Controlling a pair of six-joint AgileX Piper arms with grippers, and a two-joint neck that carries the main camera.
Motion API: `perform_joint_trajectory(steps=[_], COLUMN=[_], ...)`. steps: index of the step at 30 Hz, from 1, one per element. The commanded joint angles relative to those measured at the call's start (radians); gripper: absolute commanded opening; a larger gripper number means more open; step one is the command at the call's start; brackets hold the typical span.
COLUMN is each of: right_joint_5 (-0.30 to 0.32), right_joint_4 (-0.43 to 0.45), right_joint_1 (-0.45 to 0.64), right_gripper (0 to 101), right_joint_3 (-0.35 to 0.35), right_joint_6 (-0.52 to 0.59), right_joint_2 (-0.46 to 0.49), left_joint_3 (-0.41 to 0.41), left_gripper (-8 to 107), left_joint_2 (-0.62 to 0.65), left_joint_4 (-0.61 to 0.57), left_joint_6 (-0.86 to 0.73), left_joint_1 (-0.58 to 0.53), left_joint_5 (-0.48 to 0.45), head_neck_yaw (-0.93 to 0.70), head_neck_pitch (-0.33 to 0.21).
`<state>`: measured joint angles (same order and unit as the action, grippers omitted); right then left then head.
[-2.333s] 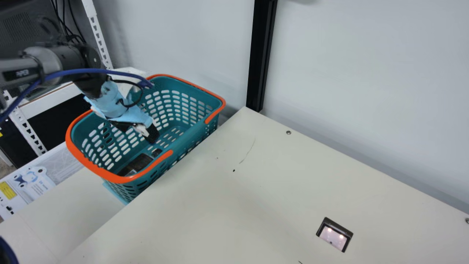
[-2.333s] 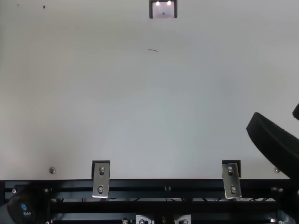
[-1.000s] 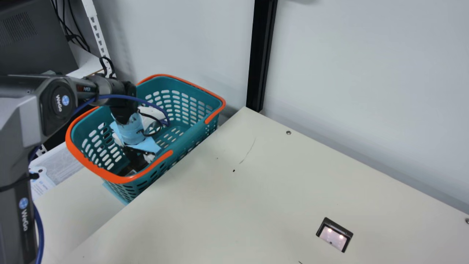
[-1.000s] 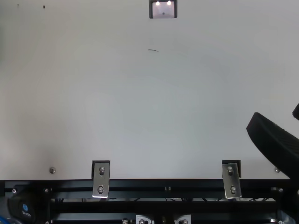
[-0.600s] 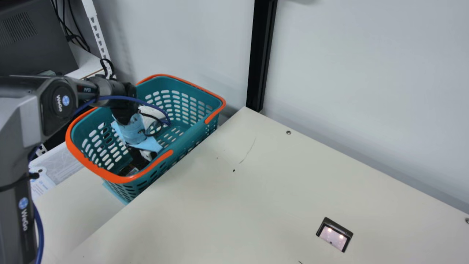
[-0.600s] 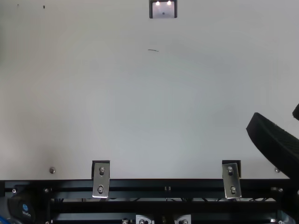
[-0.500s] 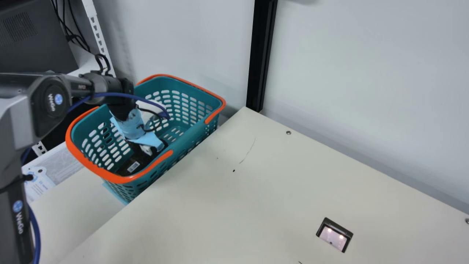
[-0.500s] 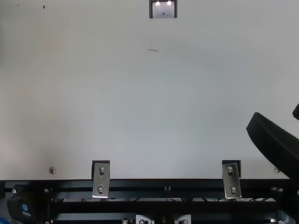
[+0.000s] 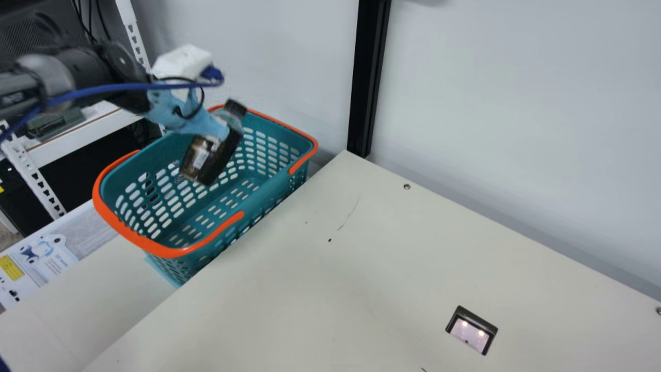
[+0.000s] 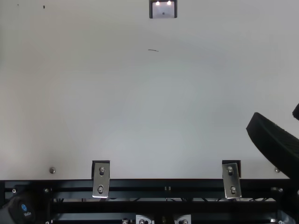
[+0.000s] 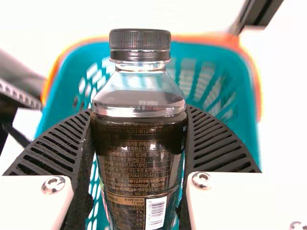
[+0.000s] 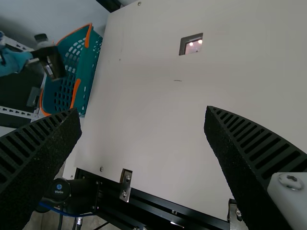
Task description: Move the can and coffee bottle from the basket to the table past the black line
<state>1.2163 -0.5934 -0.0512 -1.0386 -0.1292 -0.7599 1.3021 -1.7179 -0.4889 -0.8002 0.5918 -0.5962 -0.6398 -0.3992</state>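
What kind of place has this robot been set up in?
Probably a robotics lab or workshop: a cream table edged with a black metal rail, a white slotted metal shelving frame behind, and a black jointed robot arm lifting a dark plastic coffee bottle.

The table (image 9: 361, 289) has a flat cream top. In it there is a dark-framed rectangular panel (image 9: 471, 330), which shows two bright spots. Near the panel is a short thin dark line (image 10: 153, 50); farther away are a long faint scratch (image 9: 350, 214) and one small black speck (image 9: 330, 239). Two round screws sit near the wall side. At another edge, two metal brackets (image 10: 101, 179) reach onto a black rail (image 10: 168, 185).
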Motion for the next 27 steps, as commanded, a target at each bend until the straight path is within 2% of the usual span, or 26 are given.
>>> perform_joint_trajectory(steps=[1, 8, 13, 20, 27], right_joint_5=[0.0, 0.0, 0.0, 0.0, 0.0], right_joint_4=[0.0, 0.0, 0.0, 0.0, 0.0], right_joint_1=[0.0, 0.0, 0.0, 0.0, 0.0], right_gripper=[101, 101, 101, 101, 101], right_joint_3=[0.0, 0.0, 0.0, 0.0, 0.0], right_joint_6=[0.0, 0.0, 0.0, 0.0, 0.0], right_joint_2=[0.0, 0.0, 0.0, 0.0, 0.0], left_joint_3=[-0.003, -0.048, -0.112, -0.2, -0.253], left_gripper=[10, 10, 10, 10, 10], left_joint_2=[0.089, 0.258, 0.393, 0.569, 0.713], left_joint_4=[-0.092, -0.205, -0.232, -0.185, -0.076], left_joint_6=[-0.012, 0.0, 0.05, 0.216, 0.462], left_joint_1=[0.001, -0.015, -0.058, -0.161, -0.291], left_joint_5=[-0.018, -0.092, -0.135, -0.174, -0.208], head_neck_yaw=[-0.019, -0.019, -0.019, -0.019, -0.019], head_neck_pitch=[-0.022, -0.022, -0.022, -0.022, -0.022])
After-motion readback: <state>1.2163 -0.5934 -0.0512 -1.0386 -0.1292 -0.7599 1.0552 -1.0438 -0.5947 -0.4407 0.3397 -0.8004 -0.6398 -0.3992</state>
